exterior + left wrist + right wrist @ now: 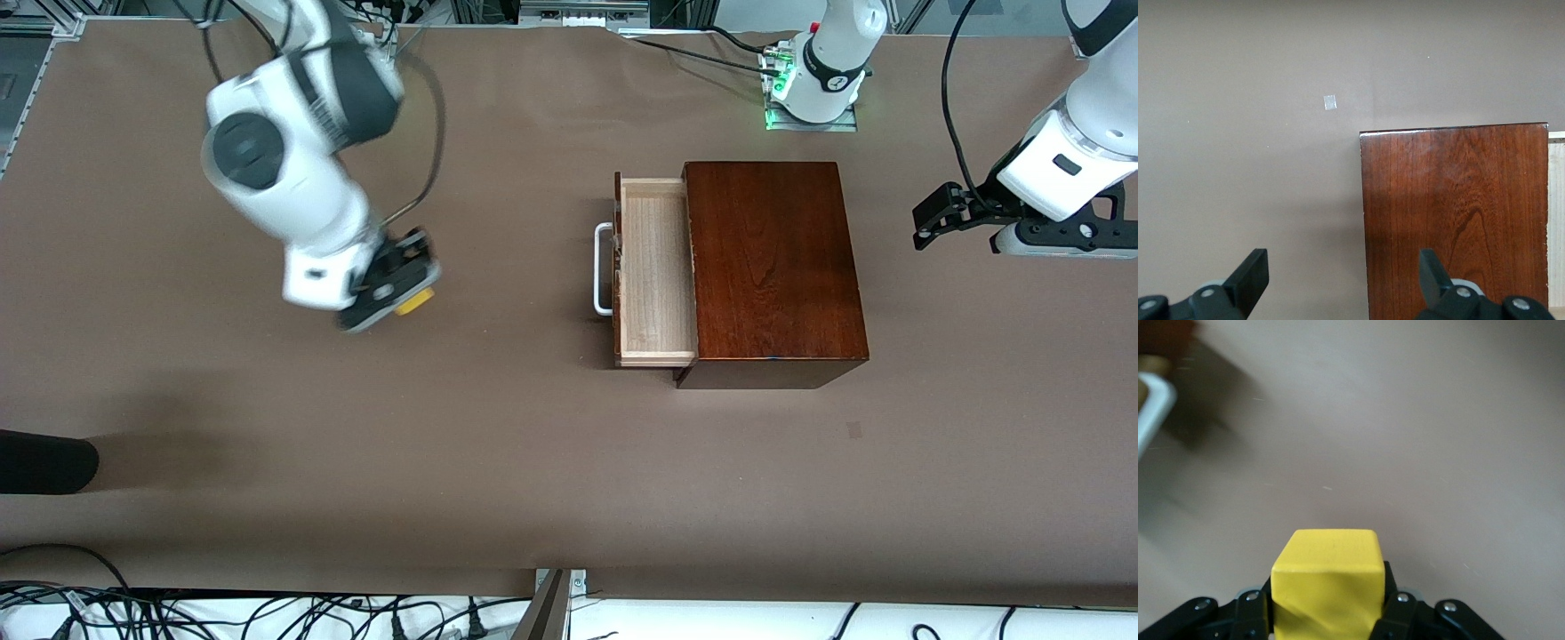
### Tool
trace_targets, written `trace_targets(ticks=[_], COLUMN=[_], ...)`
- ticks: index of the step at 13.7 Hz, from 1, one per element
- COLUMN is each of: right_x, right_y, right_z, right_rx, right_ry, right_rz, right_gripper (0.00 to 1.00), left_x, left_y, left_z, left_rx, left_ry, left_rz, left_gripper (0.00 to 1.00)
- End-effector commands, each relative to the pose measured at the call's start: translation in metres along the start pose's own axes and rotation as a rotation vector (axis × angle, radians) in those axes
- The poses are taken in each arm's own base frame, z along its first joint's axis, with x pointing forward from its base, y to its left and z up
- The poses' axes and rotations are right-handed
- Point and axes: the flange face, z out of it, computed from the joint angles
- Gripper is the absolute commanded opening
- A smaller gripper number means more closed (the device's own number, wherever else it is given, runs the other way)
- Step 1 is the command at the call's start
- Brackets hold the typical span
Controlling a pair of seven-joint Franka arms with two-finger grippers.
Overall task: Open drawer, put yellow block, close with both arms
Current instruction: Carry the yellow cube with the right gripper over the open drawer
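Observation:
The drawer [653,271] of pale wood stands pulled out of the dark mahogany box [772,267], its white handle [603,269] toward the right arm's end of the table. My right gripper [404,289] is shut on the yellow block [414,301] and holds it above the bare table, well short of the drawer. In the right wrist view the block [1326,580] sits between the fingers [1395,603], and the handle [1151,413] shows blurred at the edge. My left gripper [933,218] is open in the air beside the box's closed end. In the left wrist view its fingers [1251,277] are wide apart.
A small pale mark [853,430] lies on the brown table, nearer to the front camera than the box. A dark object [44,462] pokes in at the right arm's end. Cables run along the table's front edge.

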Motion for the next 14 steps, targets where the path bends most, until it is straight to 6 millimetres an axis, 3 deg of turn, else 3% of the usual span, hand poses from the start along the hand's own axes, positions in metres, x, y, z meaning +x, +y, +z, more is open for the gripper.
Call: trace_targets(ticks=[1, 2, 5, 6, 8, 11, 14], right_x=[0.034, 0.045, 0.073, 0.077, 0.081, 0.084, 0.092], right_y=[-0.105, -0.146, -0.225, -0.261, -0.309, -0.344, -0.346], right_z=[0.006, 0.008, 0.024, 0.032, 0.056, 0.084, 0.119], right_rx=[0.018, 0.010, -0.031, -0.059, -0.079, -0.155, -0.156], right_ry=[-0.004, 0.006, -0.010, -0.001, 0.008, 0.052, 0.066], right_rz=[-0.185, -0.251, -0.393, -0.454, -0.522, -0.627, -0.721], right_gripper=[0.00, 0.00, 0.00, 0.00, 0.00, 0.00, 0.00], left_x=[-0.003, -0.003, -0.001, -0.001, 0.000, 0.000, 0.000], left_y=[0.001, 0.001, 0.002, 0.002, 0.002, 0.002, 0.001], left_z=[-0.005, -0.005, -0.007, -0.007, -0.005, -0.006, -0.005], left_rx=[-0.004, -0.004, -0.005, -0.005, -0.005, -0.005, -0.005], left_ry=[-0.004, -0.003, 0.002, 0.002, -0.001, 0.001, -0.002], left_rz=[0.025, 0.025, 0.025, 0.025, 0.026, 0.028, 0.025], left_gripper=[1.00, 1.00, 1.00, 1.00, 1.00, 1.00, 1.00])
